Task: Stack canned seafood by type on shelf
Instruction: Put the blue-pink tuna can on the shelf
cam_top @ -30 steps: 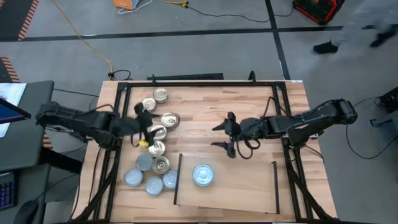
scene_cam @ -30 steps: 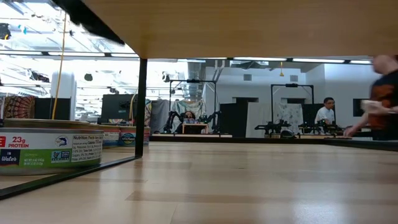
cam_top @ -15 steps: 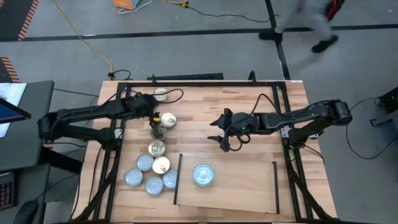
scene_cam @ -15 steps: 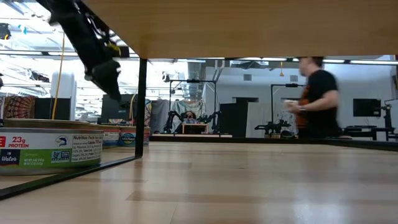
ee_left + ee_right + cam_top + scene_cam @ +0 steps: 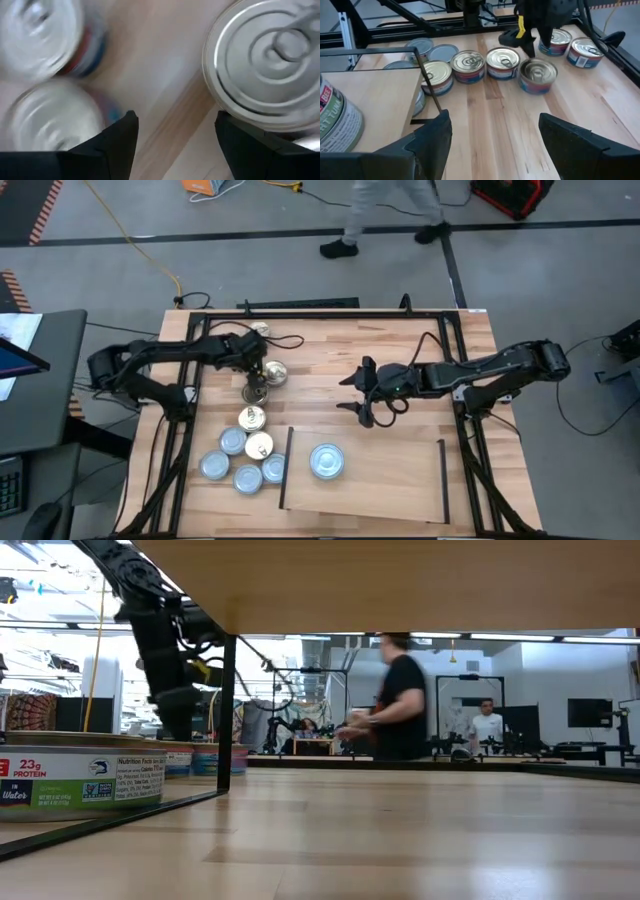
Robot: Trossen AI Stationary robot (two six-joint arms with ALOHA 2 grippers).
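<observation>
The left gripper (image 5: 256,383) is hanging with its jaws open right above a gold-lidded tin (image 5: 256,391) among the loose tins on the desk (image 5: 330,350). The right gripper (image 5: 356,391) is waiting mid-desk, jaws spread and gripping nothing. One stack of tins (image 5: 327,461) is sitting on the shelf (image 5: 390,480) (a person (image 5: 395,712) is passing behind).

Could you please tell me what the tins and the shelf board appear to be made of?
The tins look like metal: shiny ringed lids with pull tabs, gold or silvery, and printed paper-like labels around the sides. The shelf looks like smooth, pale wood, with faint grain and a dark strip at each short side.
</observation>
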